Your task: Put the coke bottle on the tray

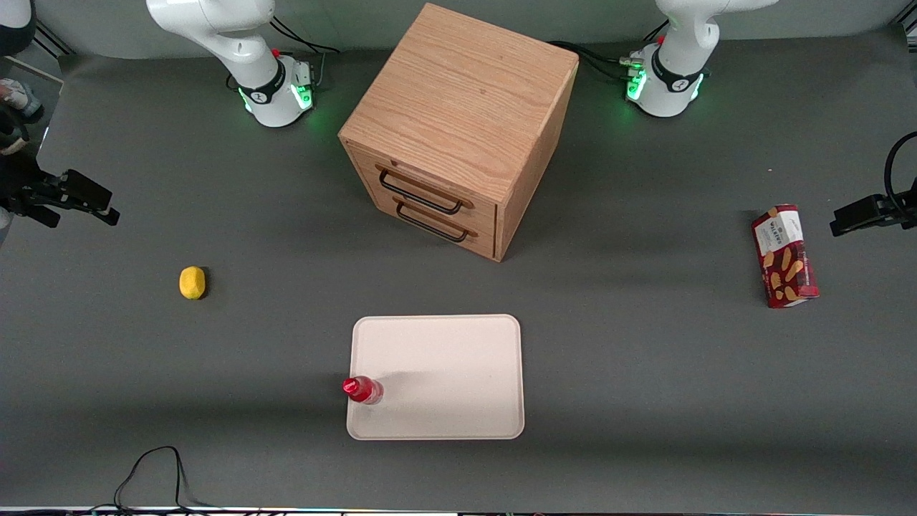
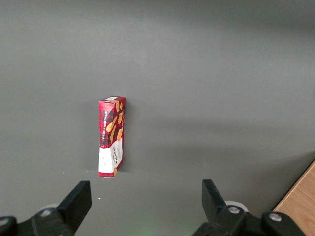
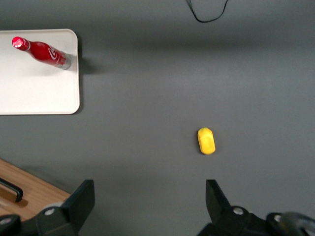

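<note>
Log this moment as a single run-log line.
coke bottle: upright on tray, at its edge | gripper: open, empty, high at working arm's end | task: looks done

- Your working arm [image 1: 229,43] is glossy white, with rounded shells and a black band near its base.
- Its base [image 1: 276,97] glows green (a small red dot sits just above the band), and black cables run off from it.
- The gripper [image 3: 150,206] is matte black: two blunt, angular fingers [image 3: 81,201] set wide apart.
- Silver screw heads show on the fingers' mounts.
</note>
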